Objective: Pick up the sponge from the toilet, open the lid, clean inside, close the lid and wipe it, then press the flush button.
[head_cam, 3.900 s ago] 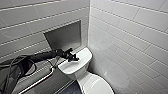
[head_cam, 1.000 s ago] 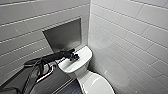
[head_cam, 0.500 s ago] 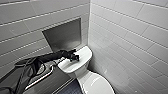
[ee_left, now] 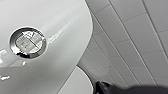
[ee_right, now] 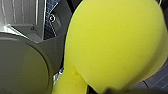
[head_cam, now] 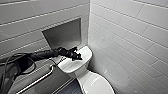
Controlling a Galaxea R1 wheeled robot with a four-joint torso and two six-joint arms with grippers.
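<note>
My left hand (head_cam: 75, 55) hangs low over the tank top (head_cam: 84, 52) of the toilet (head_cam: 72, 68), just left of centre in the head view, with the arm coming in from the left edge. I cannot tell whether it is wide or narrow; it is just a dark knot there. My right hand is clamped on the sponge (ee_right: 112, 47), which looks to be off the toilet and carried in the air.

Below the tank, at the bottom of the head view, the lid (head_cam: 100, 86) lies shut. With that and my left hand over the tank, I judge this to be the last step, pressing the button (ee_left: 28, 42). The next move calls for lining a fingertip up over the middle of the button and pushing straight down. The disc is small and the glazed top around it is slick, so a touch off to one side would slide away.

The left wrist view gives what the head view cannot: the button itself, a silvery round disc in a bright ring set into the white top, close beneath my hand. In the head view my hand covers that spot. The head view alone shows the closed lid, the recess in the wall (head_cam: 63, 33) behind the tank and the grab bar (head_cam: 37, 81) at lower left.
</note>
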